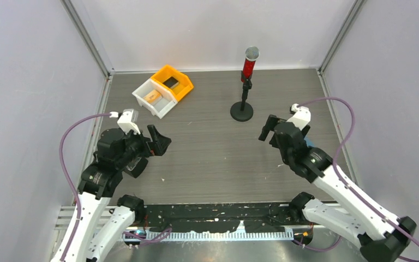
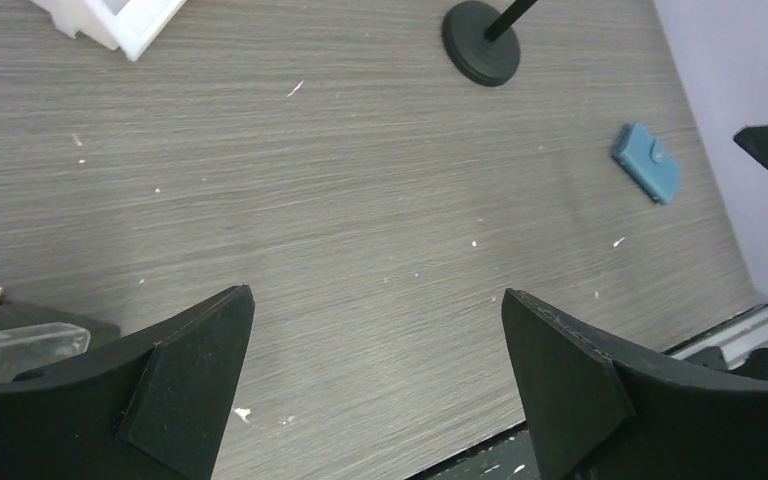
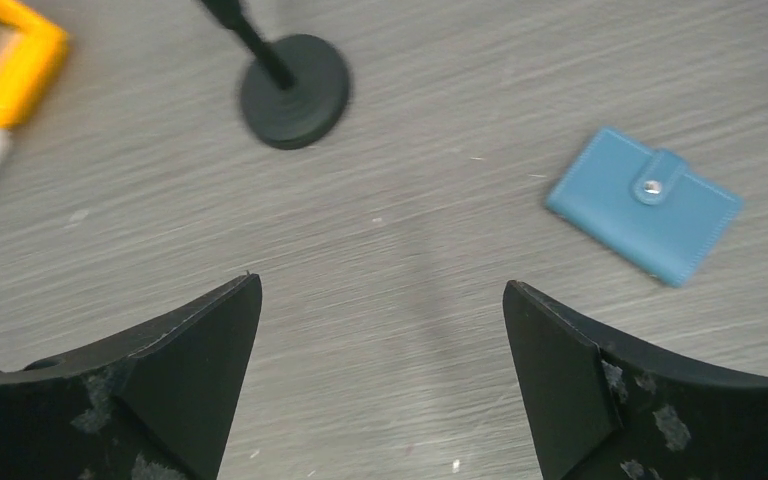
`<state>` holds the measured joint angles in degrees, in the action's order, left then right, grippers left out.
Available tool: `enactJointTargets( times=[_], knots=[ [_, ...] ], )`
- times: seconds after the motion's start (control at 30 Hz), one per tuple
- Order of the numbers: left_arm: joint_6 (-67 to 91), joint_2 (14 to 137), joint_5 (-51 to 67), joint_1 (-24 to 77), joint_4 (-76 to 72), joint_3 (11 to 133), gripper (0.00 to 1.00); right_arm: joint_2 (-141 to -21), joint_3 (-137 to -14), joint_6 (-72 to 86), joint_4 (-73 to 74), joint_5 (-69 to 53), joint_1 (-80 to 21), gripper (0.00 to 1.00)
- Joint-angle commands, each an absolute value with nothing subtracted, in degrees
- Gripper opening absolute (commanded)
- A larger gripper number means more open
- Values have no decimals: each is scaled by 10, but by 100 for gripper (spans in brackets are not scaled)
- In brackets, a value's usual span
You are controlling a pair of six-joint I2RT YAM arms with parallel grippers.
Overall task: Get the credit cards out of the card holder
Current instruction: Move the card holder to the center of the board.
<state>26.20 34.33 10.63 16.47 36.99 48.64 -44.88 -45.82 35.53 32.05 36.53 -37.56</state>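
Centre of the grey wood-grain counter (image 1: 213, 158) is bare between the two arms: open passage. Far centre-right, a black round-based stand (image 1: 241, 111) carries an upright red microphone (image 1: 249, 63), the one tall obstacle. Far left, an orange plastic bin (image 1: 173, 82) and a white plastic bin (image 1: 154, 98) touch each other, close to the left wall. The flat light-blue snap-closed card holder (image 3: 644, 203) lies near the right wall (image 1: 382, 82), well apart from the stand base. The counter around it is bare; the wall narrows access on one side. The right arm (image 1: 316, 164) overhangs it from above.
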Motion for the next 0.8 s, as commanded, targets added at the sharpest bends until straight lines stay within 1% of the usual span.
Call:
enactJointTargets(
  times=[0.0,0.13,0.17,0.2,0.27,0.33,0.4,0.43,0.47,0.53,0.67,0.77],
  knots=[
    [233,335,42,190,382,494,99,-526,-458,338,307,369,-309,100],
    [228,324,18,204,385,487,99,-621,-473,347,322,288,-194,91],
    [228,321,18,205,385,487,99,-648,-477,350,324,280,-157,86],
    [227,319,16,207,387,487,99,-672,-479,356,324,263,-140,83],
    [226,315,11,211,387,487,99,-700,-480,364,316,243,-93,71],
    [224,312,5,214,388,488,99,-725,-483,370,307,234,-60,67],
    [223,312,5,218,389,487,99,-749,-492,381,311,240,-37,65],
    [220,311,-15,219,390,486,99,-756,-502,391,320,242,-22,63],
    [219,311,-23,220,391,486,99,-769,-507,394,324,247,-16,60],
    [217,306,-28,221,396,489,99,-783,-519,401,331,258,7,58],
    [215,299,-33,221,392,484,99,-801,-518,403,322,258,38,59],
    [212,299,-53,222,398,485,99,-810,-514,395,297,242,55,58]
  ],
)
